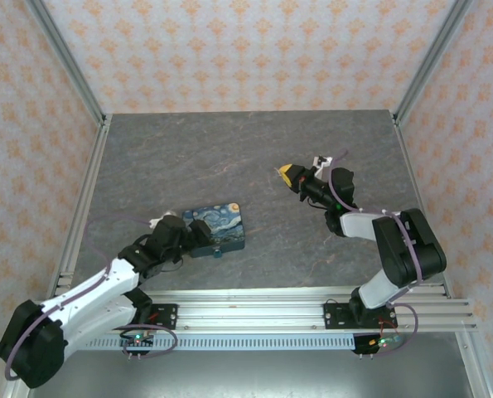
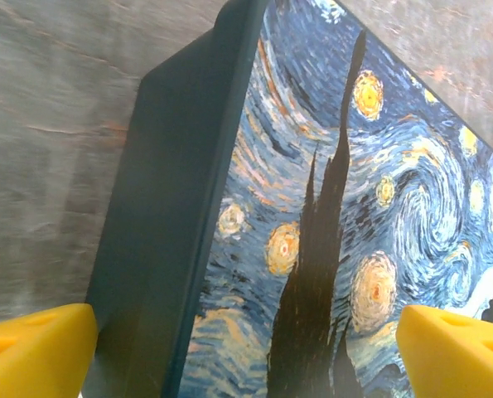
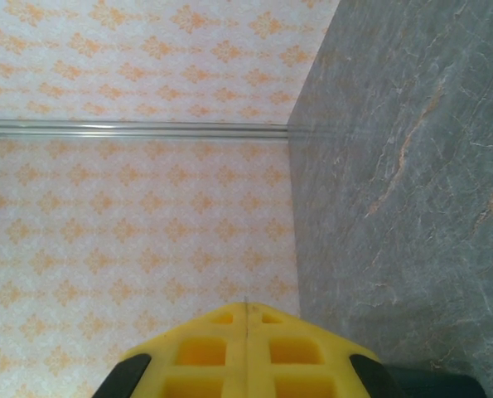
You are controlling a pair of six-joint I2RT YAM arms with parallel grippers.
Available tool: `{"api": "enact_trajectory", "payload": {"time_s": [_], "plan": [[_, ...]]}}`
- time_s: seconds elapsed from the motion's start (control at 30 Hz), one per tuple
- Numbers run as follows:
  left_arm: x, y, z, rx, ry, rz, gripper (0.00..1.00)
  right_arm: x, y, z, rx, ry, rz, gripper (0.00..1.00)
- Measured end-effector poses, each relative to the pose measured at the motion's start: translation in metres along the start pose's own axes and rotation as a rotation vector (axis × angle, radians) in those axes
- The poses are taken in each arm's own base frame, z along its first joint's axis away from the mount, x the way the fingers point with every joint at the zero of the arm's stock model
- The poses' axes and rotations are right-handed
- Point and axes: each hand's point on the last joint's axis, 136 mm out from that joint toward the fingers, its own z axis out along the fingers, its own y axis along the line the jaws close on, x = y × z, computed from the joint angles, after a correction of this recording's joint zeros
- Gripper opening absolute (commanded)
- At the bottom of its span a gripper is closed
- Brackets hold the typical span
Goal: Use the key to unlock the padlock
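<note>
Grey tabletop [image 1: 229, 157]: my left gripper [image 1: 200, 233] spread wide over painted box [image 1: 223, 222] end, padlock [image 1: 217, 253] just beside at near edge; right gripper [image 1: 289, 174] closed, well apart.

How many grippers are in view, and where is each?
2. The left gripper stands open at the left end of the painted box; the right gripper, shut, hangs over the table right of centre.

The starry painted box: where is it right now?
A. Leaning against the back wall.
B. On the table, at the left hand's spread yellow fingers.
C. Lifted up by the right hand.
B: the box lies flat on the table, and the left hand's yellow fingers stand wide apart with the box showing between them.
</note>
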Motion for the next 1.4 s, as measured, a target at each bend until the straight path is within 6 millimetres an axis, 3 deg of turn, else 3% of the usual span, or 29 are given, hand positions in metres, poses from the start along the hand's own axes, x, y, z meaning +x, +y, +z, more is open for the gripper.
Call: {"api": "enact_trajectory", "payload": {"time_s": [0.13,0.57,0.73,0.9,1.03,1.17,1.27,1.4], "plan": [[0.002,-0.011,0.016,0.011,0.014,-0.01,0.93,-0.003,-0.006,0.002,0.016,-0.01,0.009,0.0],[0.012,-0.095,0.073,0.108,0.094,0.033,0.93,-0.014,-0.004,0.011,0.021,-0.036,-0.017,0.0],[-0.002,-0.111,0.062,0.132,0.072,0.057,0.93,-0.016,0.001,0.013,0.016,-0.036,-0.023,0.0],[-0.042,-0.126,0.036,0.178,0.011,0.062,0.92,-0.014,0.001,0.013,0.02,-0.027,-0.012,0.0],[-0.069,-0.168,0.031,0.267,0.015,0.089,0.83,-0.008,0.009,0.013,0.005,-0.009,-0.013,0.0],[-0.073,-0.216,0.04,0.376,0.068,0.122,0.67,0.008,0.022,0.016,-0.022,0.029,-0.023,0.0],[-0.072,-0.234,0.053,0.435,0.102,0.106,0.54,0.018,0.024,0.019,-0.026,0.053,-0.017,0.0],[-0.069,-0.243,0.072,0.485,0.136,0.047,0.43,0.025,0.027,0.021,-0.032,0.067,-0.001,0.0]]}}
